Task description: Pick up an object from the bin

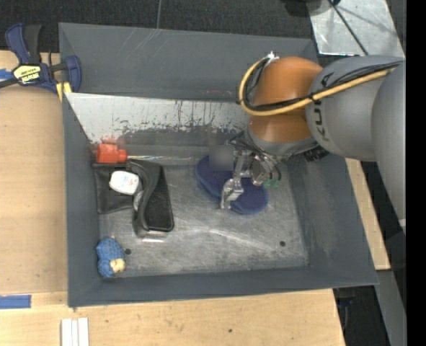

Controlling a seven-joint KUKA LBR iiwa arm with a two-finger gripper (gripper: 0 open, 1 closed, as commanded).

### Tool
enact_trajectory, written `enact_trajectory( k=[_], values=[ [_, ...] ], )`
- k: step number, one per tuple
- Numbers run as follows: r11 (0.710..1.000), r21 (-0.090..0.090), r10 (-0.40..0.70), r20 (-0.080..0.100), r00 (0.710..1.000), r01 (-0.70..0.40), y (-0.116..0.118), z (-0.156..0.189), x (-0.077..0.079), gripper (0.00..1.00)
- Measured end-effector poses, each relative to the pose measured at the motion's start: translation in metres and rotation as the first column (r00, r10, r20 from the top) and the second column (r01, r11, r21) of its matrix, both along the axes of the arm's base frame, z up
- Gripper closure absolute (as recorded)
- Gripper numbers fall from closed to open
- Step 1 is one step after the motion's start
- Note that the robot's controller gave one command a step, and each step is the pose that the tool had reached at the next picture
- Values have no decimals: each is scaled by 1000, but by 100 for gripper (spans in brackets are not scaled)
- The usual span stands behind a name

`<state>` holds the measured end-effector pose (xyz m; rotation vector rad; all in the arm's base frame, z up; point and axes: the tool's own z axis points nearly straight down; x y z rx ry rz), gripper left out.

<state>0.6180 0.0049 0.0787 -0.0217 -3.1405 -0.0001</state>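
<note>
A soft, rounded dark blue lump [250,203] lies just right of the grey metal bin's [198,283] middle. The gripper [231,197] is down on it, and I cannot tell whether the claw is spread or pinching. Well to the left lie a black pouch [155,207], a smooth white piece [124,182] and a red block [112,153].

Robotics lab: industrial arm [364,114] over metal bin [198,283].
</note>
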Motion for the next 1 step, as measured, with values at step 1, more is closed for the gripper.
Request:
enact_trajectory(
  k=[1],
  values=[
    [1000, -1, -5, 14, 1000, 5, -5, 159, -1, 100]
  ],
)
